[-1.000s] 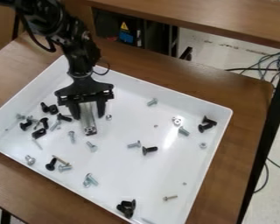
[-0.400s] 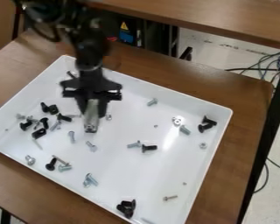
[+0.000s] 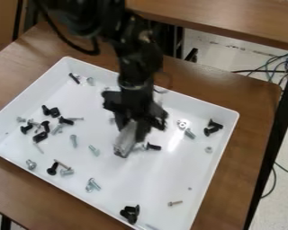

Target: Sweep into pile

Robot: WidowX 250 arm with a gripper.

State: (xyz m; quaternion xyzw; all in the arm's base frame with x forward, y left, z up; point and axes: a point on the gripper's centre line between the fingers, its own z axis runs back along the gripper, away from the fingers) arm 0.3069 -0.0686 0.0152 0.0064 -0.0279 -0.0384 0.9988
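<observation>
Camera view: loose screws (image 3: pixel 74 141) and other small hardware lie scattered in a white tray (image 3: pixel 218 155), with no single pile among them.
Left side of tray: a loose group of black and silver pieces, including a black square piece (image 3: pixel 40 137).
Tray middle: a black screw (image 3: pixel 153 146) just beside the lower end of a grey bar (image 3: pixel 124 147); a silver screw (image 3: pixel 95 150) lies to the left of the bar.
Right side of tray: a black pair of pieces (image 3: pixel 213 127), a silver screw near it and a small nut (image 3: pixel 209 149).
Near corner: a black clump (image 3: pixel 130 213), with a thin screw (image 3: pixel 175 203) to its right.
Far left corner: a dark screw (image 3: pixel 74 78) beside a silver one.
Claw: the gripper (image 3: pixel 133 134) hangs over the tray middle, tilted, its fingers clamped on the grey bar, which points down; whether the bar touches the tray, I cannot tell.
Arm: black (image 3: pixel 137 58), coming in from the top edge.
Table: brown wood (image 3: pixel 254 108), under the tray and around it.
Floor: dark cables (image 3: pixel 272 67) at the right.
</observation>
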